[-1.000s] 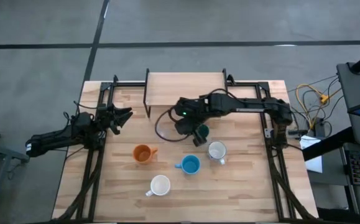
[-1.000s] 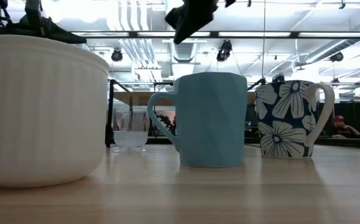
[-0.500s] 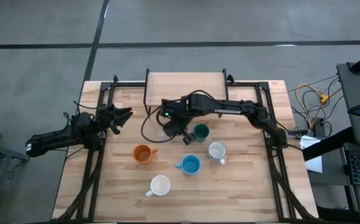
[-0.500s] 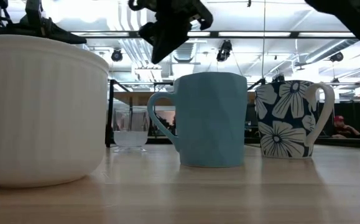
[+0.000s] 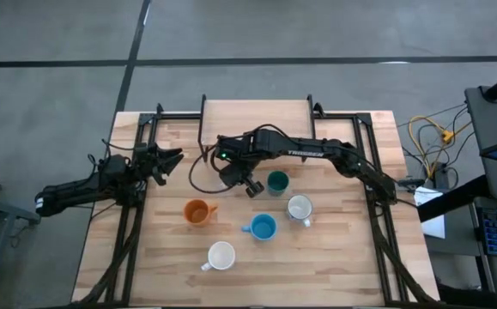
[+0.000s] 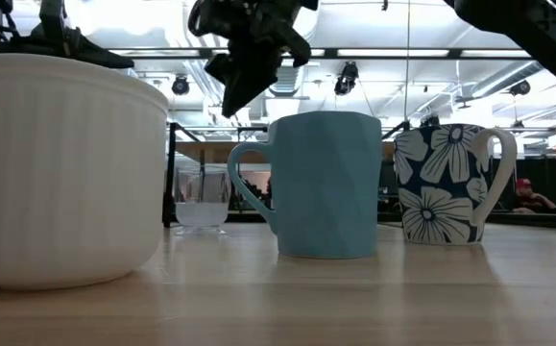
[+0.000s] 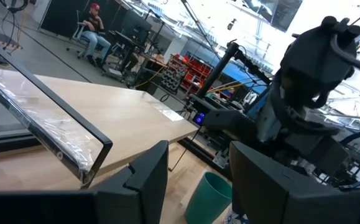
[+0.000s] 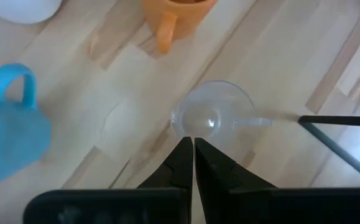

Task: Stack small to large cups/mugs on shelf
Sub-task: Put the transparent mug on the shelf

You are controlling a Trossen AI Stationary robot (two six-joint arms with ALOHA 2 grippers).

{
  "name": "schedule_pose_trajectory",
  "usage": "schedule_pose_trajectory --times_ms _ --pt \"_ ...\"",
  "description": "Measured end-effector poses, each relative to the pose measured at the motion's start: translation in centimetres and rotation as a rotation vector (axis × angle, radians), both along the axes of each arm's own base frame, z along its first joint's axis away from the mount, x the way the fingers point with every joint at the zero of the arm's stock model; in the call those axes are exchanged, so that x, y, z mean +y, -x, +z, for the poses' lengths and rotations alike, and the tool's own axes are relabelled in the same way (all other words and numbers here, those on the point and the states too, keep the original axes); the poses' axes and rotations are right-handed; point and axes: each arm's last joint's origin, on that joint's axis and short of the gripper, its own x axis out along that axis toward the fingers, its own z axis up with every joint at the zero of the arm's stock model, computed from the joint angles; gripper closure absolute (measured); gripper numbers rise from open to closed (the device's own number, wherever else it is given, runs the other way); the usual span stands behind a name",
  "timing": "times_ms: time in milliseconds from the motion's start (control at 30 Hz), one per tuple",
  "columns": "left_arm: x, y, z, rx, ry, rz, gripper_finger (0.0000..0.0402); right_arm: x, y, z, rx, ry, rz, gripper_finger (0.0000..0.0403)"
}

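Note:
My right gripper (image 5: 246,182) is shut and empty. It hangs above the clear glass (image 8: 214,115), which stands on the table near the shelf's front leg (image 8: 335,121) and also shows in the low view (image 6: 202,207). The arm hides the glass in the high view. The dark green cup (image 5: 276,181), navy blue mug with white flowers, light blue mug (image 5: 263,227), orange mug (image 5: 196,212) and white cup (image 5: 221,256) stand upright on the table. The shelf (image 5: 255,120) stands at the far middle. My left gripper (image 5: 172,161) is open and waits at the table's left edge.
A black metal frame (image 5: 141,137) runs along the table's left, right and far sides. A black cable (image 5: 198,176) loops below the right arm beside the shelf. The mugs crowd the table's middle and near part.
My right gripper has gone from above the dark green cup toward the table's left edge and a little lower, and now hangs over the clear glass. The cups and mugs have stayed where they were.

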Motion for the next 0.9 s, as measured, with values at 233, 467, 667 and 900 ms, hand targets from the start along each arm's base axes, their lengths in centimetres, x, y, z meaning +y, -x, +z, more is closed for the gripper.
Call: schedule_pose_trajectory --times_ms 233,467,667,900 --pt "-0.01 -0.04 -0.03 0.003 0.001 -0.005 0.0244 0.07 -0.60 -0.74 -0.003 0.006 -0.056 0.0394" --pt "-0.01 -0.03 -0.02 0.003 0.000 -0.004 0.0244 0.04 -0.60 -0.74 -0.002 0.033 -0.070 0.0392" --pt "0.00 -0.04 -0.03 0.005 -0.001 -0.004 0.0244 0.05 -0.59 -0.75 0.000 0.033 -0.069 0.0368" --pt "0.00 -0.04 -0.03 0.005 -0.001 -0.003 0.0244 0.06 -0.63 -0.89 0.001 0.034 -0.055 0.0338"
